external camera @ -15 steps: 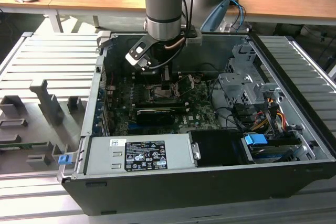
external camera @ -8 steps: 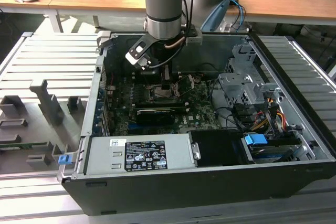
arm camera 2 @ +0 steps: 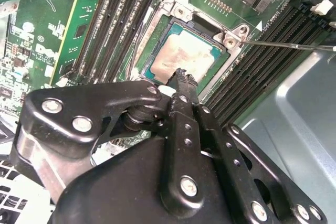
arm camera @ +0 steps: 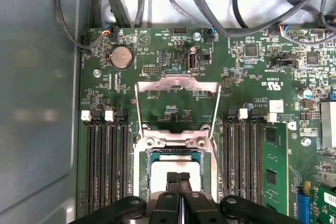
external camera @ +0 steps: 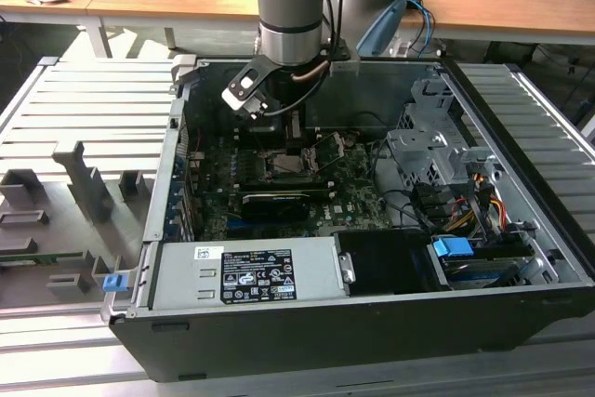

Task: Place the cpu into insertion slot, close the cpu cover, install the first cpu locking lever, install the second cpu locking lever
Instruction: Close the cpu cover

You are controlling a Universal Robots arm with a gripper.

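dull, smeared metal cpu [arm camera 2: 186, 56]

The arm [external camera: 290, 6] is a grey cylinder banded pale blue. The gripper [arm camera: 178, 177] is matt black, its jointed link plates studded with round silver screws [arm camera 2: 189, 186]. Just above the gripper loops a brownish cable [external camera: 311, 68], beside a black-and-white block [external camera: 241, 90].

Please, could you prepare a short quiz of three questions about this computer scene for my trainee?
1. True or false: the cpu lies in the insertion slot.
2. The cpu cover is: A) closed over the cpu; B) swung open; C) lying outside the case.
3. Fill in: the gripper, over the cpu, is ___ (open or shut).
Key: 1 true; 2 B; 3 shut.
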